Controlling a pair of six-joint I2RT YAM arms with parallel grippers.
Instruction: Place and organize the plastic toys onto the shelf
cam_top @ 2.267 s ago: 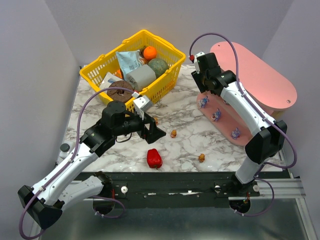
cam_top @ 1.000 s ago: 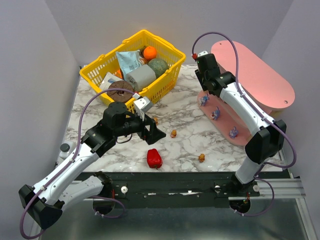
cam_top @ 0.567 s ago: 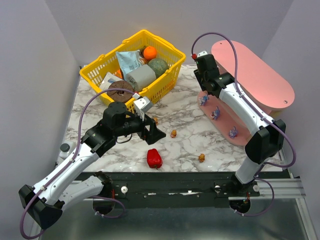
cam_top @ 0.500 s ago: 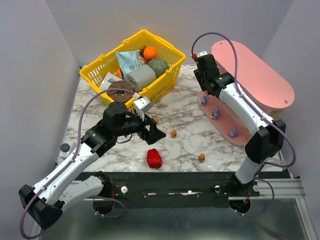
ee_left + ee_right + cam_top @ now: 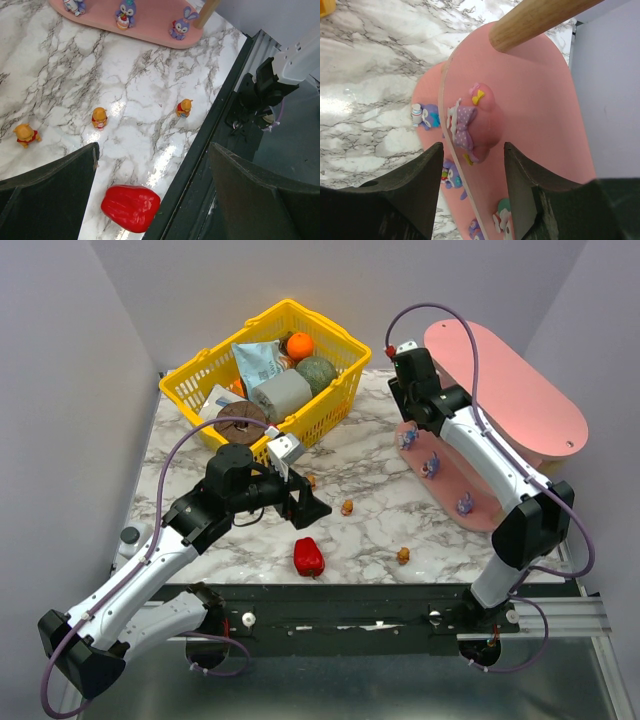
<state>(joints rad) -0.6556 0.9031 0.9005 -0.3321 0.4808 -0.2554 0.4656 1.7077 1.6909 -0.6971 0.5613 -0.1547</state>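
Pink toy (image 5: pixel 470 120) (shelved) between tool (image 5: pixel 472 148) fingers (image 5: pixel 417 175)

White marble-veined tabletop (image 5: pixel 365 475), plain pale grey walls (image 5: pixel 60 390) on 3 sides, black front rail (image 5: pixel 350 605), even light

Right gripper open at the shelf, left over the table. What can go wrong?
1. The pink toy lies at the edge of the shelf board, ahead of the open right gripper; a skewed retreat could sweep it off.
2. The red pepper sits under the open left gripper near three orange toys; a descent might hit it instead.
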